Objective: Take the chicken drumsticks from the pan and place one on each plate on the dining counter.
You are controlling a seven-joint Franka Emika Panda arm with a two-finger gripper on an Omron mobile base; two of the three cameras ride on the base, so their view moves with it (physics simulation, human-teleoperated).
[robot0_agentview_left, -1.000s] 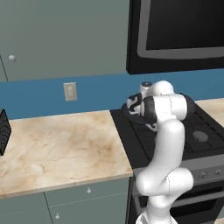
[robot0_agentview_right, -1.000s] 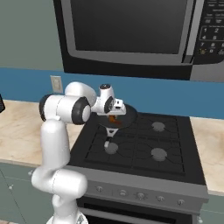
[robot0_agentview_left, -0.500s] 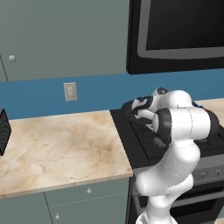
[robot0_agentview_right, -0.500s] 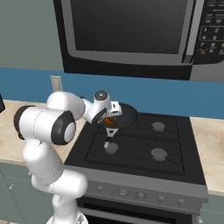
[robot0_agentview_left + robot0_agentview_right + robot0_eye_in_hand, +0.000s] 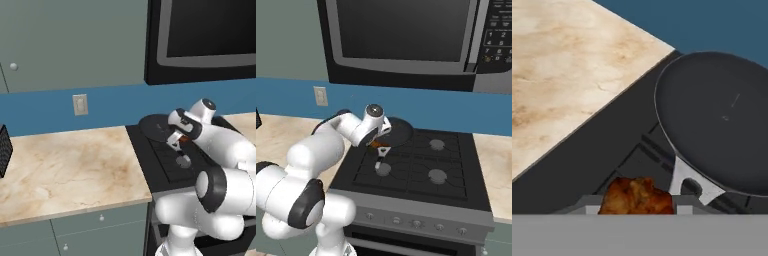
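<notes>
Two-finger dark gripper (image 5: pixel 637 207) closed on a reddish-brown chicken drumstick (image 5: pixel 637 196), held just beside the round black frying pan (image 5: pixel 722 120), near its metallic handle (image 5: pixel 689 182), above the stove grates (image 5: pixel 406 165).

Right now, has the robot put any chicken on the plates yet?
Not yet. The round black frying pan on the stove looks empty. One reddish-brown chicken drumstick sits between the gripper tips, lifted clear. Carrying it to a plate is still left.

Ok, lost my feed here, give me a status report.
Gripper shut on a chicken drumstick, lifted clear of the pan. Pan looks empty on the stove. Nothing in the way.
</notes>
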